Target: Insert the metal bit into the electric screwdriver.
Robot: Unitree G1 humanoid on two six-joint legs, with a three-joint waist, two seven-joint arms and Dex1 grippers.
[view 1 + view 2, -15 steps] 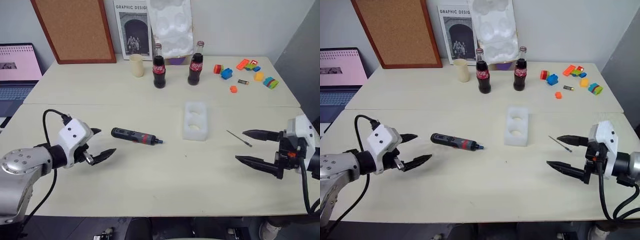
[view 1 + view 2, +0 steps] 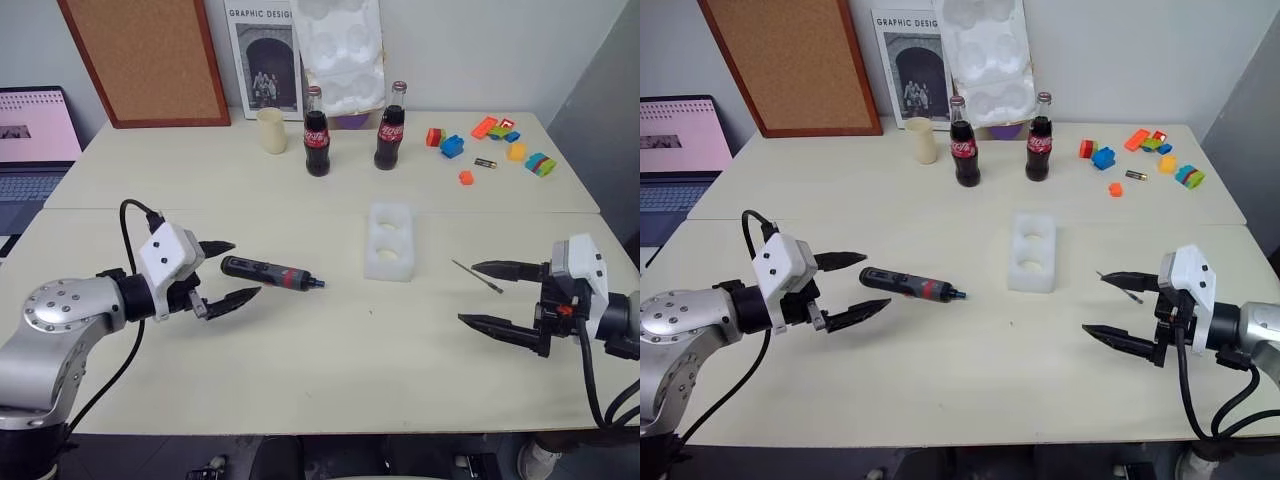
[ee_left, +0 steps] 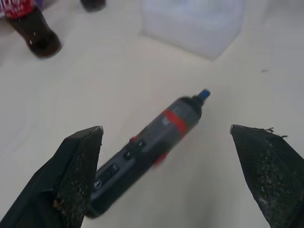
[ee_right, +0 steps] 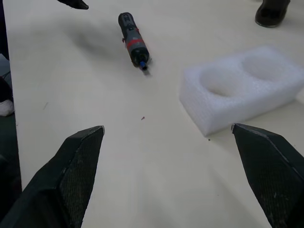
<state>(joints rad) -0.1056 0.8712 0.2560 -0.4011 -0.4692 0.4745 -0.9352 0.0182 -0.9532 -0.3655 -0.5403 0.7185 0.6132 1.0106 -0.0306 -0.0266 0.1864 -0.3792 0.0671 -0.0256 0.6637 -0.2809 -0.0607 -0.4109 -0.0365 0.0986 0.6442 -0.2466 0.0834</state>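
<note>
1. Right now my left gripper (image 2: 228,272) hangs just above the table (image 2: 300,350) with its jaws spread wide and nothing between them.
2. Just off my left fingertips, toward three o'clock, the electric screwdriver (image 2: 272,272) lies flat on the table, its blunt end close to my upper finger and not touching it, its bluish tip pointing to three o'clock.
3. From my left wrist, the screwdriver lies in the gap between my two fingers (image 3: 78,166), red band and tip at the far end.
4. My right gripper (image 2: 475,294) hangs at the right side of the table, jaws also wide apart and empty, fingertips pointing toward nine o'clock.
5. The metal bit (image 2: 477,276) lies on the table just by my right gripper's upper fingertip; I cannot tell whether they touch.
6. Between screwdriver and bit, a white foam block (image 2: 390,242) with two round hollows sits near the table's middle.
7. Toward twelve o'clock stand two cola bottles (image 2: 317,145) and a pale cup (image 2: 271,131).
8. Coloured toy blocks (image 2: 495,142) lie scattered at about one o'clock.
</note>
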